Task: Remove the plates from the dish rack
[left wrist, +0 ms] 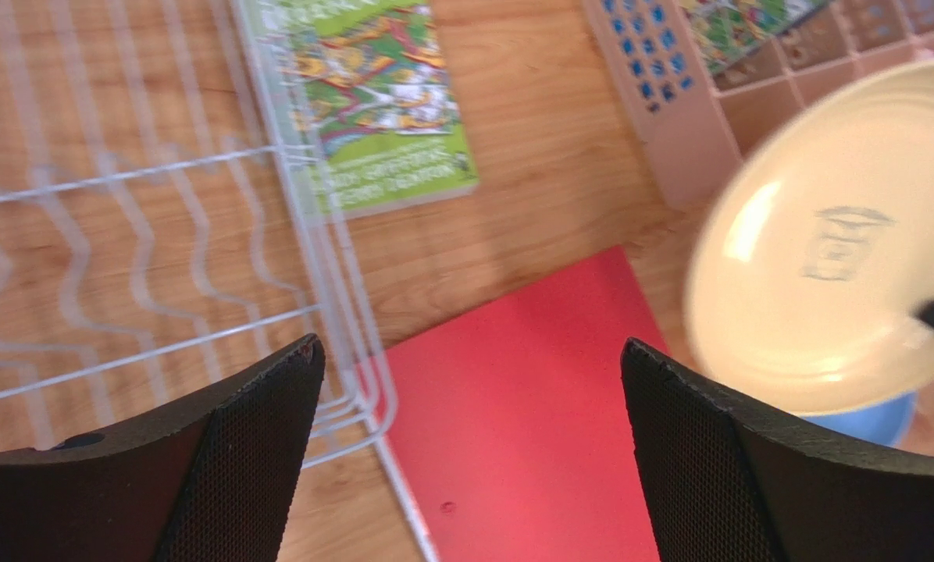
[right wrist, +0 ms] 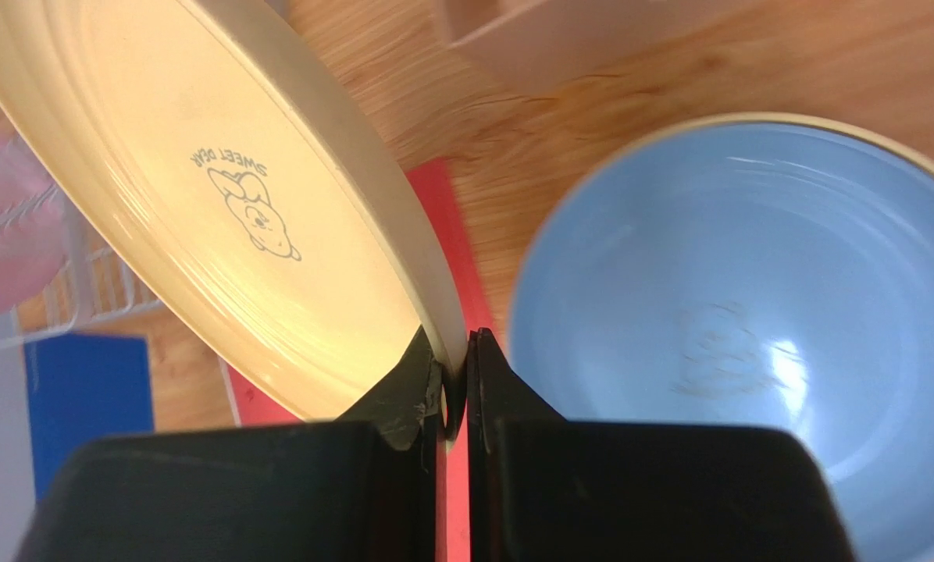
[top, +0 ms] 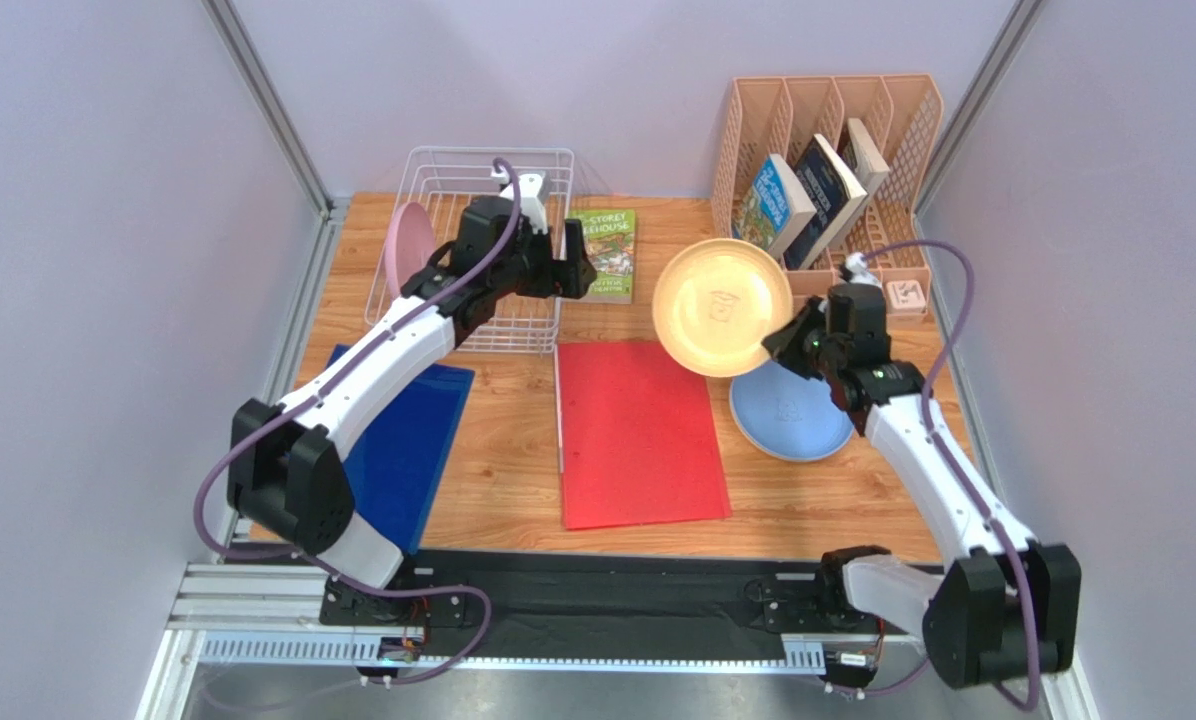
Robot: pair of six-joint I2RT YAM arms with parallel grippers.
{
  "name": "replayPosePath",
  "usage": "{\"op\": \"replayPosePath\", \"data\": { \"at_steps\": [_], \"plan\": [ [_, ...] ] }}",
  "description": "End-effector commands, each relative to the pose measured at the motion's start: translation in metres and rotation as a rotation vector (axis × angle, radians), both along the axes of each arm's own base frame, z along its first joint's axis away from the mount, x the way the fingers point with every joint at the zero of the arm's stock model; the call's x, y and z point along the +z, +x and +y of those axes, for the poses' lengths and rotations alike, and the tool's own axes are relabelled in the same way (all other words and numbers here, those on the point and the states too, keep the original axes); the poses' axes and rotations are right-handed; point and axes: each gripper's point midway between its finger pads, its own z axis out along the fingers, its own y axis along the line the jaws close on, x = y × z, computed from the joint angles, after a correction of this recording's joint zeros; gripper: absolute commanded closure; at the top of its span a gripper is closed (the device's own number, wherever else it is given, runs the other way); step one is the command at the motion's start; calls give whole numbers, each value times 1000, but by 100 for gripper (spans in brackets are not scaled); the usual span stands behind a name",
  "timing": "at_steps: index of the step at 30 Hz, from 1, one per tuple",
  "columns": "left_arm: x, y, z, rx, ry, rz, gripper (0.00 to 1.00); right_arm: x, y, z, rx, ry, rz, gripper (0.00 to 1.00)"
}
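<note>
My right gripper (top: 783,342) (right wrist: 454,357) is shut on the rim of a pale yellow plate (top: 720,305) (right wrist: 220,193) and holds it tilted above the table, over the red folder's far right corner. A light blue plate (top: 794,416) (right wrist: 742,328) lies flat on the table below and to the right of it. A pink plate (top: 406,248) (right wrist: 2,223) stands on edge at the left of the white wire dish rack (top: 487,168) (left wrist: 143,281). My left gripper (top: 576,261) (left wrist: 472,351) is open and empty over the rack's right edge. I see no second yellow plate.
A peach slotted organizer (top: 830,113) with books stands at the back right. A green book (top: 609,252) lies right of the rack. A red folder (top: 637,432) lies mid-table and a blue folder (top: 404,443) at the left. Walls close in both sides.
</note>
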Motion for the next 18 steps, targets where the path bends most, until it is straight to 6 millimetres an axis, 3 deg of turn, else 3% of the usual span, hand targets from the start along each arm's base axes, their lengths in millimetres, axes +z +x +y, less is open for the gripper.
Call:
{"op": "replayPosePath", "data": {
  "at_steps": [1, 5, 9, 18],
  "plan": [
    [41, 6, 57, 184, 168, -211, 0, -10, -31, -58, -294, -67, 43, 100],
    [61, 5, 85, 279, 247, -296, 0, -27, -61, -83, -437, -109, 97, 100],
    [74, -1, 109, 361, 310, -341, 0, -40, -79, -92, -513, -98, 125, 100],
    [73, -7, 123, 400, 348, -347, 0, -50, -105, -101, -577, -98, 134, 98]
  ]
}}
